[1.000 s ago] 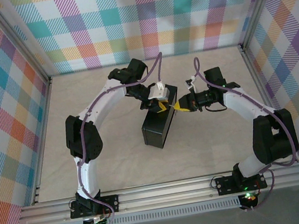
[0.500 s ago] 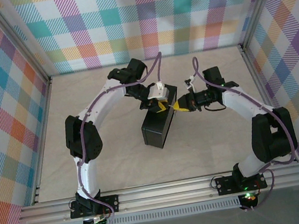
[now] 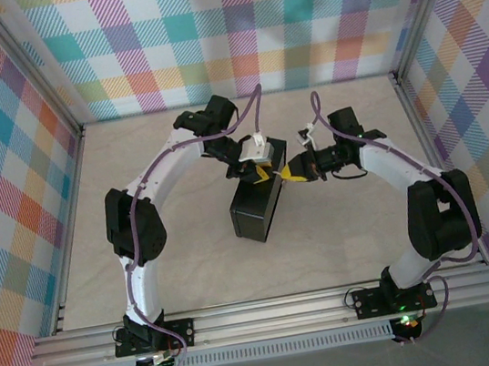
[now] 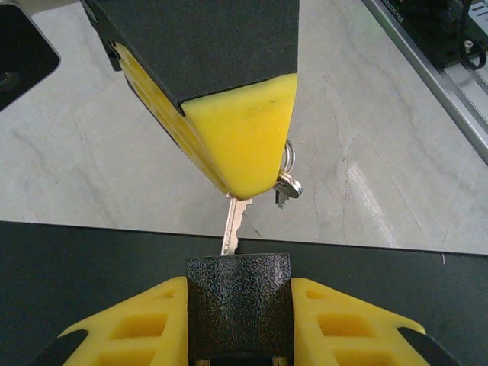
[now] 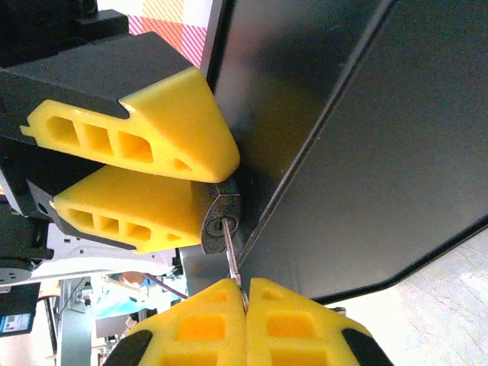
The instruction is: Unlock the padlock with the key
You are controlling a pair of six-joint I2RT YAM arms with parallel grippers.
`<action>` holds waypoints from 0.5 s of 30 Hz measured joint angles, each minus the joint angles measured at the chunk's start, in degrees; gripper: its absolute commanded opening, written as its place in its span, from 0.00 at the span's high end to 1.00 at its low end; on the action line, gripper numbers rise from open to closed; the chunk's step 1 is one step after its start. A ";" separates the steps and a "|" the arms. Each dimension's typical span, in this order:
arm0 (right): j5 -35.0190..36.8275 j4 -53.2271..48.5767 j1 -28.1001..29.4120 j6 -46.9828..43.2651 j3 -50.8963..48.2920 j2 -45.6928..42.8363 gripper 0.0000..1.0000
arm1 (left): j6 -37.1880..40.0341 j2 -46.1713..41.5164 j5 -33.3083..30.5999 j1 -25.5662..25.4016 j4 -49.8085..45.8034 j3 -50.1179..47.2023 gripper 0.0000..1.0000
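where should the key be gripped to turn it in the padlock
Grip the head end, pads on its flat faces, coming straight along the blade from the side away from the padlock. The key has just its tip in the padlock, so the head end and much of the blade are free. The right tool holds it that way.

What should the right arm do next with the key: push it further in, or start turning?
Probably push it further in along the blade's line before turning. The key, pinched in the right gripper, has its tip in the padlock that the left gripper clamps, but much of the blade shows outside.
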 measured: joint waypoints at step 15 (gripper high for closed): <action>-6.27 -4.76 1.18 -3.98 1.81 1.29 0.97 | 2.69 -0.09 0.22 0.00 -1.33 -0.04 0.72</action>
